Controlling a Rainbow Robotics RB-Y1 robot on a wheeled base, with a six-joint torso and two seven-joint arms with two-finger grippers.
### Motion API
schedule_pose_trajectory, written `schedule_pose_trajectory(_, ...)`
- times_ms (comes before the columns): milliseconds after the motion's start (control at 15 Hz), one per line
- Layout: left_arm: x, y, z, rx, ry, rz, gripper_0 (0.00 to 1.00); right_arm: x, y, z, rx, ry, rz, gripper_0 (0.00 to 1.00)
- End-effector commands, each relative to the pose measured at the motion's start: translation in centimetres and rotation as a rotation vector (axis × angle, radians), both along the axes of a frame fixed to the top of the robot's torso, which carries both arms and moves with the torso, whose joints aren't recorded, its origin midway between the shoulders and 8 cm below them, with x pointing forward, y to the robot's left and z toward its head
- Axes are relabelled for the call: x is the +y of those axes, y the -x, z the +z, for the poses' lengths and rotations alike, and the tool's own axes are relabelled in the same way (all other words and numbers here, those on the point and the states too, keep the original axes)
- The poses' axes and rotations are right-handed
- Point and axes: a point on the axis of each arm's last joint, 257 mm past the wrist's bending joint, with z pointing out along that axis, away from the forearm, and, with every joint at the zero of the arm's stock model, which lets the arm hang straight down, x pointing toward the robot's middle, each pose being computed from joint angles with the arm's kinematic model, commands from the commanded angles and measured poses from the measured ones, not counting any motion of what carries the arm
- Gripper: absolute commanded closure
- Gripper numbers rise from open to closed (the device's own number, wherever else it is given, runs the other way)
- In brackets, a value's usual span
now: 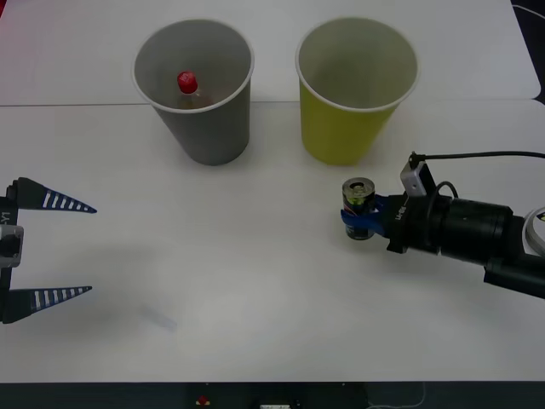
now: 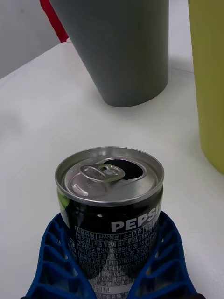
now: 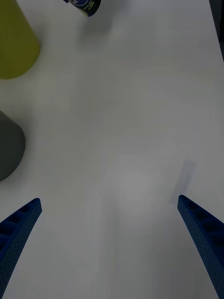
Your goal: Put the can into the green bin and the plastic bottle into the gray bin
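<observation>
With the plastic bottle (image 1: 187,84) in the gray bin (image 1: 207,128), the right gripper (image 1: 362,220) clasps the can (image 1: 358,204), which needs lifting into the green bin (image 1: 345,128); the left gripper (image 1: 68,249) idles, fingers spread.

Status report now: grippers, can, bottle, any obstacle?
Right gripper shut on can, upright on table. Left gripper open, idle. Bottle in gray bin. Green bin near, path clear.

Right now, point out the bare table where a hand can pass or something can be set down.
The widest bare stretch lies between the open left gripper and the can, in front of the gray bin. It is crowded on the right: the right gripper holds the can just before the green bin.
</observation>
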Motion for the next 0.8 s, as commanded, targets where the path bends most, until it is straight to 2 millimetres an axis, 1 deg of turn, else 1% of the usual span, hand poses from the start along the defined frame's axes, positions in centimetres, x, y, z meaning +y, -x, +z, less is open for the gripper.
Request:
schedule_pose_trajectory(67, 0.0, 0.0, 0.0, 0.0, 0.0, 0.0, 0.0, 0.0, 1.3, 1.9, 0.048, -0.011, 0.013, 1.0)
schedule_pose_trajectory(267, 0.0, 0.0, 0.0, 0.0, 0.0, 0.0, 0.0, -1.2, 2.0, 3.9, 0.047, 0.039, -0.004, 1.0)
schedule_pose_trajectory(333, 0.0, 0.0, 0.0, 0.0, 0.0, 0.0, 0.0, -1.7, 2.4, 4.3, 0.063, 0.05, -0.006, 1.0)
schedule_pose_trajectory(533, 0.0, 0.0, 0.0, 0.0, 0.0, 0.0, 0.0, -3.5, 3.4, 6.4, 0.116, 0.107, -0.022, 1.0)
schedule_pose_trajectory(667, 0.0, 0.0, 0.0, 0.0, 0.0, 0.0, 0.0, -4.0, 3.9, 8.1, 0.151, 0.113, -0.047, 1.0)
schedule_pose_trajectory(800, 0.0, 0.0, 0.0, 0.0, 0.0, 0.0, 0.0, -3.8, 4.5, 10.1, 0.179, 0.1, -0.072, 1.0)
